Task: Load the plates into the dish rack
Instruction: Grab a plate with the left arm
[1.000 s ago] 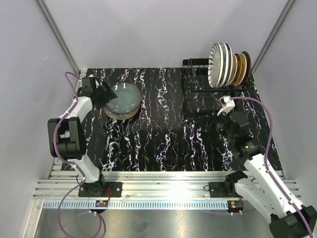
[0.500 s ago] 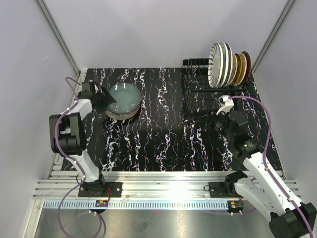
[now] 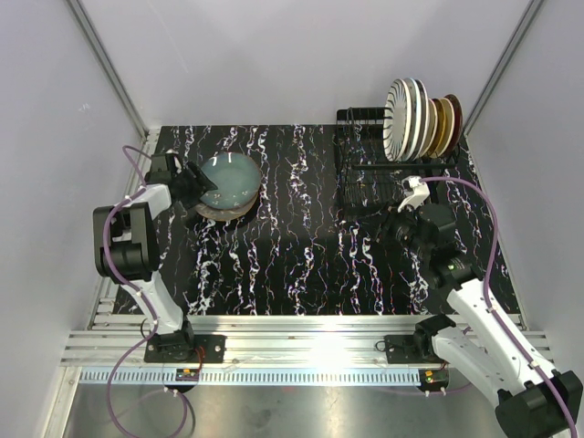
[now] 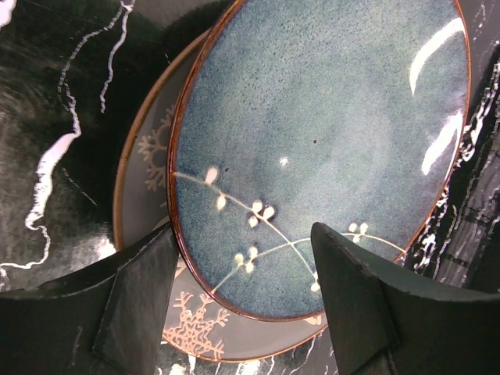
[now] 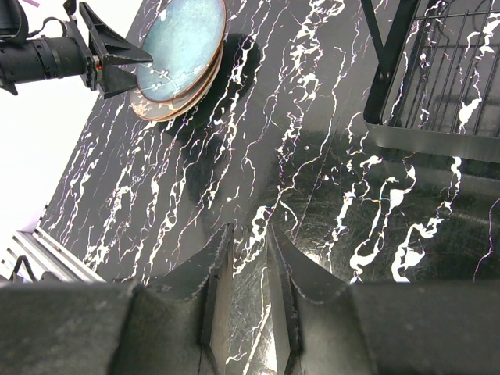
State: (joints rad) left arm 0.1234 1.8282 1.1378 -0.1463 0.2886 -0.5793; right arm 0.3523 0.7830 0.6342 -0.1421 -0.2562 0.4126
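- My left claw gapes wide astride the near rim of the blue-grey plate, not clamped on it.
- That plate lies on a brown plate, far left.
- My right claw is slightly parted and empty, just near of the dish rack, where upright plates fill the far end.
- A broad stretch of black marbled table separates stack and rack; pale walls close in.

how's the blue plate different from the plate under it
The blue plate has a speckled blue-green glaze with a white sprig; the lower plate is grey-brown with pale snowflake prints. The blue plate lies on top, face showing; the lower plate shows only as a crescent. Both are round with brown rims.
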